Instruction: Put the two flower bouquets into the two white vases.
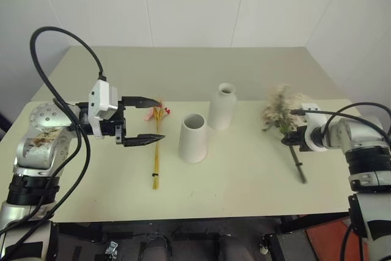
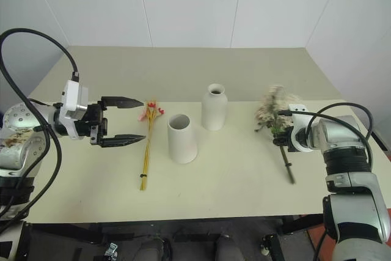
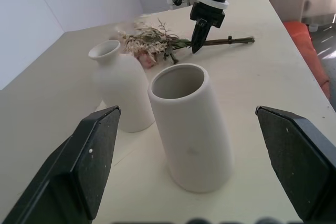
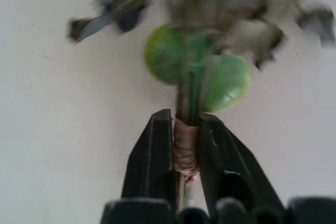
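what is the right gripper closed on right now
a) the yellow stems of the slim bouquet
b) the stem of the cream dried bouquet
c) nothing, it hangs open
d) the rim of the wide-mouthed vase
b: in the right wrist view the right gripper has its jaws pinched on the twine-wrapped stem of the cream dried bouquet, which lies on the table.

The left arm reaches in from nine o'clock, its wrist turned so the left gripper (image 1: pixel 142 121) points toward three o'clock, roughly level, fingers spread wide with nothing between them. The right arm comes in from three o'clock, forearm bent inward; the right gripper (image 4: pixel 185 139) tilts downward, its fingers clamped, apparently firmly, on the cream-beige bunch (image 1: pixel 282 111) at its wrapped stem.
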Controlling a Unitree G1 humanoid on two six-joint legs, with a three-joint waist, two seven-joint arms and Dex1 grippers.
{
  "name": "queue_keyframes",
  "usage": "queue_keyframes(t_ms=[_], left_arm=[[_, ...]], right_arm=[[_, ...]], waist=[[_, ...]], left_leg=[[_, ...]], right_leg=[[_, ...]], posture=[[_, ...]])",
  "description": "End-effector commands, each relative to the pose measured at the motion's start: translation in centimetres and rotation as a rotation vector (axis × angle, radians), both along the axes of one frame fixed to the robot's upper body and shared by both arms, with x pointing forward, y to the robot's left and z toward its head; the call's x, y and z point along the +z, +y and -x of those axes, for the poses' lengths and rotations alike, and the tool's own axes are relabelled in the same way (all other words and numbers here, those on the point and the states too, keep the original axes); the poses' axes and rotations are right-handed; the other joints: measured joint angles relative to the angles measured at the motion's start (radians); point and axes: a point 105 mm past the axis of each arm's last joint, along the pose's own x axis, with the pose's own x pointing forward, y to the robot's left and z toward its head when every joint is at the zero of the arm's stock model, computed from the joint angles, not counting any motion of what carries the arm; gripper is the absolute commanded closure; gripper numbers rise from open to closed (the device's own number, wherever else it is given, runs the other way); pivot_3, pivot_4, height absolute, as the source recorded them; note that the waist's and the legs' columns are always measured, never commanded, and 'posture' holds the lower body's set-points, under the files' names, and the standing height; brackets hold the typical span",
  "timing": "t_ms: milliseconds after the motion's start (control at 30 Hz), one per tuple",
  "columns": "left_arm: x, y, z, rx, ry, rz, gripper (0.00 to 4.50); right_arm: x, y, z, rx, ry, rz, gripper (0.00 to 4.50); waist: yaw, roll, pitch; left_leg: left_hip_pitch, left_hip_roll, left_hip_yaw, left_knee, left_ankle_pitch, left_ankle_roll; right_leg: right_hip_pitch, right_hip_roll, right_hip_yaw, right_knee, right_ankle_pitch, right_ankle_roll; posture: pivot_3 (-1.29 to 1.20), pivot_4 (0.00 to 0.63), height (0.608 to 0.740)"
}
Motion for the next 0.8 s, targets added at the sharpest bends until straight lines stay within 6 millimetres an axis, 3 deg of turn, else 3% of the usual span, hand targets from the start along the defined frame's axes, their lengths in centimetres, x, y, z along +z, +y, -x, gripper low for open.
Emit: queue_keyframes(t_ms=[33,100,200,267,367,433,600,667,800], left_arm=[[1.2,0.0,0.5,-0.004,-0.060,0.006,0.00],[1.2,0.0,0.5,-0.001,-0.060,0.006,0.00],[1.3,0.2,0.4,0.009,-0.060,0.014,0.00],[1.4,0.4,0.3,0.021,-0.053,0.033,0.00],[1.4,0.7,0.3,0.042,-0.037,0.062,0.00],[1.4,1.2,0.2,0.066,-0.015,0.103,0.00],[0.6,2.7,0.0,0.148,0.015,0.099,0.00],[0.3,3.4,-0.1,0.184,0.039,0.142,0.00],[-0.9,4.3,0.0,0.238,0.069,0.130,0.00]], right_arm=[[1.5,-0.5,-0.6,-0.012,-0.057,0.014,4.27],[2.6,-0.7,-1.3,-0.030,-0.136,0.067,4.27],[9.4,0.0,-3.7,-0.079,-0.580,0.181,4.27],[15.3,1.3,-4.1,-0.142,-0.958,0.204,4.27],[20.7,2.6,-3.8,-0.240,-1.206,0.034,4.27],[24.5,4.1,-2.6,-0.238,-1.422,-0.247,4.27],[26.7,8.5,-1.4,-0.059,-1.546,-0.501,4.27],[26.6,10.2,-1.3,-0.015,-1.553,-0.570,4.27],[24.6,12.8,-2.4,0.039,-1.486,-0.583,4.27]], waist=[[0.000,0.000,0.000],[0.000,0.000,0.000],[-0.006,0.000,0.000],[-0.015,0.000,0.000],[-0.025,0.001,0.001],[-0.028,0.001,0.001],[-0.023,0.001,0.001],[-0.025,0.001,0.001],[-0.026,0.002,0.001]], left_leg=[[0.000,0.000,0.000,0.000,0.000,0.000],[0.000,0.000,0.000,0.000,0.000,0.000],[0.000,0.000,0.001,0.000,0.000,0.000],[0.000,0.000,0.000,-0.001,0.000,0.000],[-0.001,0.000,-0.001,-0.001,0.000,0.000],[-0.001,0.000,-0.001,-0.001,0.000,0.000],[0.000,0.001,-0.002,-0.001,0.000,0.000],[0.000,0.001,-0.001,0.000,0.000,0.000],[0.000,0.002,-0.002,-0.001,0.000,0.000]], right_leg=[[0.000,0.000,0.000,0.000,0.000,0.000],[0.000,0.000,0.000,0.000,0.000,0.000],[-0.001,0.000,0.000,0.001,0.000,0.000],[-0.001,0.001,0.001,0.001,0.000,0.000],[-0.002,0.001,0.000,0.002,0.000,0.001],[-0.002,0.001,0.000,0.002,0.000,0.001],[0.000,0.000,-0.003,0.001,0.000,0.000],[0.000,0.000,-0.002,0.002,0.000,0.000],[0.000,0.001,-0.003,0.003,0.001,-0.001]], posture=[[0.00,0.150,0.740],[0.00,0.150,0.740],[0.00,0.150,0.740],[0.00,0.150,0.740],[0.00,0.150,0.740],[0.00,0.150,0.740],[0.00,0.150,0.740],[0.00,0.150,0.740],[0.00,0.150,0.740]])
